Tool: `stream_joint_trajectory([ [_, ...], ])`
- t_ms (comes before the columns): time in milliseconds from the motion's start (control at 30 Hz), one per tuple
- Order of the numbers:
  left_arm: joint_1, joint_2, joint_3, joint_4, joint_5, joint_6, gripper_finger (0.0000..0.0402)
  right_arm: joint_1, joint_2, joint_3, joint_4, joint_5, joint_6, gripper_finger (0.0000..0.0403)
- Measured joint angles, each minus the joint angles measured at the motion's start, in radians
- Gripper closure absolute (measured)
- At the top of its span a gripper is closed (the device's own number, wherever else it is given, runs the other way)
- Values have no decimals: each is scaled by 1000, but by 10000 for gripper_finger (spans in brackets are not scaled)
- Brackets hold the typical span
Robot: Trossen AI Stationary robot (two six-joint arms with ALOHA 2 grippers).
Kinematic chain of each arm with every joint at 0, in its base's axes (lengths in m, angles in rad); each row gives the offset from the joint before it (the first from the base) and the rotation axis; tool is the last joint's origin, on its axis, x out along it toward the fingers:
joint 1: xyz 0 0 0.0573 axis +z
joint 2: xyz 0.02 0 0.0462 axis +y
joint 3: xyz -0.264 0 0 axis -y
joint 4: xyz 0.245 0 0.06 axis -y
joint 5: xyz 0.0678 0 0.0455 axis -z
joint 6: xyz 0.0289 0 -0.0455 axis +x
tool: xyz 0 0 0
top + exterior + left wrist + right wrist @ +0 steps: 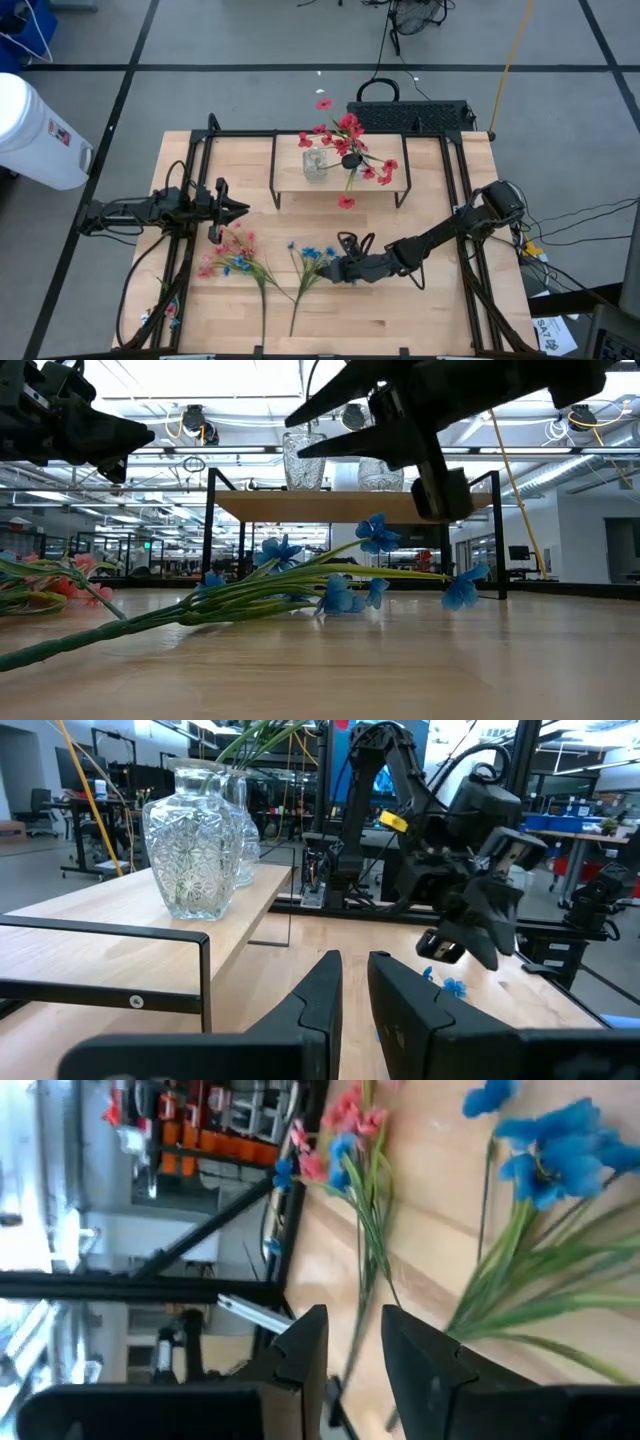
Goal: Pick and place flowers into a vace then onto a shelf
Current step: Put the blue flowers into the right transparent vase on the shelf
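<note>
The red spray (350,128) stands with its stems in a glass vase (350,160) on the shelf (380,178), next to an empty cut-glass vase (315,163) (190,840). The blue spray (310,262) (300,590) (550,1160) and the pink spray (232,255) (60,582) (345,1130) lie flat on the table. My right gripper (328,270) (292,440) (352,1315) hovers open just above the blue spray, fingers pointing toward the table's left. My left gripper (245,208) (355,960) waits in the air left of the shelf, with a narrow gap between its fingers.
A black metal frame (200,140) borders the tabletop on the left, far and right sides. The shelf's thin black legs (212,540) stand behind the blue spray. Bare wood lies near the front right of the table (420,320). A white bin (35,130) stands off the table.
</note>
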Motion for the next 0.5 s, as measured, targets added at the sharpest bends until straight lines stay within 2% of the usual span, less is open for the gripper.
stream_joint_trajectory([
  [67, 0, 0, 0, 0, 0, 0, 344, 2, 7, 35, -53, -4, 38, 314],
  [233, 0, 0, 0, 0, 0, 0, 344, -8, 25, 184, -234, -28, 17, 315],
  [300, 0, 0, 0, 0, 0, 0, 344, -25, 24, 243, -320, -48, 86, 315],
  [400, 0, 0, 0, 0, 0, 0, 344, -61, 24, 287, -396, -170, 268, 315],
  [467, 0, 0, 0, -1, 0, 0, 344, -84, 24, 290, -406, -251, 278, 314],
  [500, 0, 0, 0, 0, 0, 0, 344, -93, 24, 290, -421, -271, 223, 313],
])
